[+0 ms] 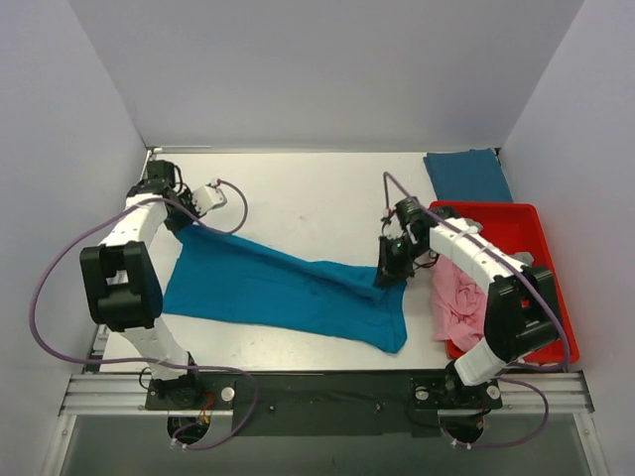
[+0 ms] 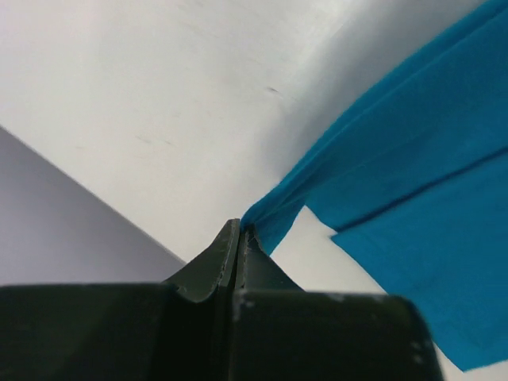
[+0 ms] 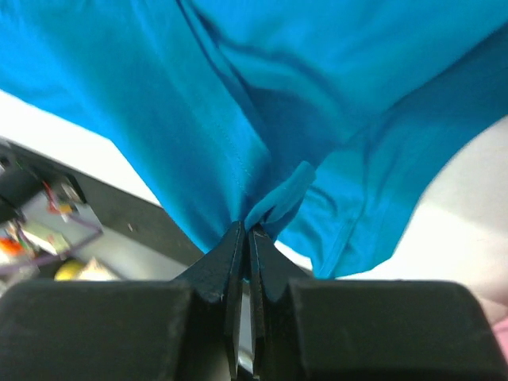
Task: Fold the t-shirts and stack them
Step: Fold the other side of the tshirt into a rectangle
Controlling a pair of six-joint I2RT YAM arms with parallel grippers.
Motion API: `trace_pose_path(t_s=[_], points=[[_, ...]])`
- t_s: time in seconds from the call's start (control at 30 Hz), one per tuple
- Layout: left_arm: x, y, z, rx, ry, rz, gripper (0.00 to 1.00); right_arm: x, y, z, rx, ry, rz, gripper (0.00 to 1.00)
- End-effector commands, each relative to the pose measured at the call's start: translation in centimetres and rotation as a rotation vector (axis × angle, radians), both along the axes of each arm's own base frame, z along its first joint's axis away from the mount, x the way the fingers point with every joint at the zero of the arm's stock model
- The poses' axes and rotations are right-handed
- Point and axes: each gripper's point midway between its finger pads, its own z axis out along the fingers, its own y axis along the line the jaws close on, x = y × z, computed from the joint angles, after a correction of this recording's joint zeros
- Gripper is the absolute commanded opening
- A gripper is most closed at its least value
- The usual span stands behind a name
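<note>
A teal-blue t-shirt (image 1: 278, 293) is stretched across the table between my two grippers. My left gripper (image 1: 189, 216) is shut on its far left corner; the left wrist view shows the cloth (image 2: 381, 175) pinched at the fingertips (image 2: 240, 230). My right gripper (image 1: 392, 260) is shut on the shirt's right upper edge; in the right wrist view the cloth (image 3: 238, 103) hangs bunched from the closed tips (image 3: 246, 232). A pink t-shirt (image 1: 458, 302) lies crumpled in the red tray, spilling over its left rim. A folded teal-blue t-shirt (image 1: 466, 176) lies at the back right.
The red plastic tray (image 1: 526, 223) stands at the right edge of the table. White walls close in the table at the back and both sides. A metal rail (image 1: 317, 392) runs along the near edge.
</note>
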Motion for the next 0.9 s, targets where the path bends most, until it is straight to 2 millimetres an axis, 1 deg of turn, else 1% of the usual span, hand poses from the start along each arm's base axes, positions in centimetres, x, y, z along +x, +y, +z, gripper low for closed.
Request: trace_pose_path(t_s=[0.0, 0.03, 0.13, 0.2, 0.23, 0.37, 0.5, 0.63, 0.67, 0.7, 0.73, 0.77, 0.8, 0.83, 0.87], points=[[-4.2, 1.5, -3.2, 0.078, 0.094, -0.055, 0.00, -6.8, 1.8, -2.2, 0.008, 0.185, 0.112, 0.00], [-5.4, 1.9, -4.4, 0.105, 0.130, -0.075, 0.00, -7.0, 1.7, -2.5, 0.001, 0.187, 0.105, 0.00], [-6.5, 2.5, -5.8, 0.153, 0.166, -0.104, 0.00, -8.1, 1.1, -4.1, -0.012, 0.217, 0.073, 0.00], [-7.0, 2.5, -6.7, 0.164, 0.193, -0.128, 0.00, -8.8, 1.1, -4.6, -0.010, 0.244, 0.074, 0.00], [-7.2, 3.0, -7.0, 0.191, 0.211, -0.128, 0.00, -9.2, 0.9, -4.9, -0.018, 0.259, 0.076, 0.00], [-7.3, 3.7, -7.2, 0.238, 0.230, -0.157, 0.00, -9.5, 0.9, -4.9, -0.005, 0.263, 0.087, 0.00], [-7.0, 3.9, -6.7, 0.256, 0.229, -0.176, 0.00, -10.0, 0.8, -5.5, -0.007, 0.281, 0.097, 0.00], [-8.4, 3.7, -7.1, 0.250, 0.285, -0.205, 0.00, -10.4, 0.2, -6.7, -0.046, 0.303, 0.089, 0.00], [-9.0, 3.7, -7.3, 0.247, 0.305, -0.207, 0.00, -10.3, 0.2, -6.9, -0.045, 0.303, 0.085, 0.02], [-9.2, 3.6, -7.3, 0.247, 0.311, -0.209, 0.00, -10.3, 0.4, -6.9, -0.042, 0.305, 0.080, 0.05], [-9.8, 3.5, -7.2, 0.241, 0.327, -0.208, 0.04, -10.4, 0.5, -6.9, -0.033, 0.306, 0.083, 0.14], [-10.2, 3.5, -7.1, 0.235, 0.340, -0.209, 0.07, -10.5, 0.6, -6.8, -0.030, 0.306, 0.088, 0.19], [-10.9, 3.2, -6.7, 0.218, 0.372, -0.210, 0.15, -10.7, 0.7, -6.7, -0.023, 0.307, 0.096, 0.27], [-11.3, 3.0, -6.3, 0.203, 0.384, -0.207, 0.18, -11.0, 0.5, -6.5, -0.025, 0.312, 0.107, 0.32], [-12.3, 2.8, -5.6, 0.187, 0.424, -0.204, 0.25, -11.1, 0.4, -6.1, -0.021, 0.297, 0.125, 0.35]])
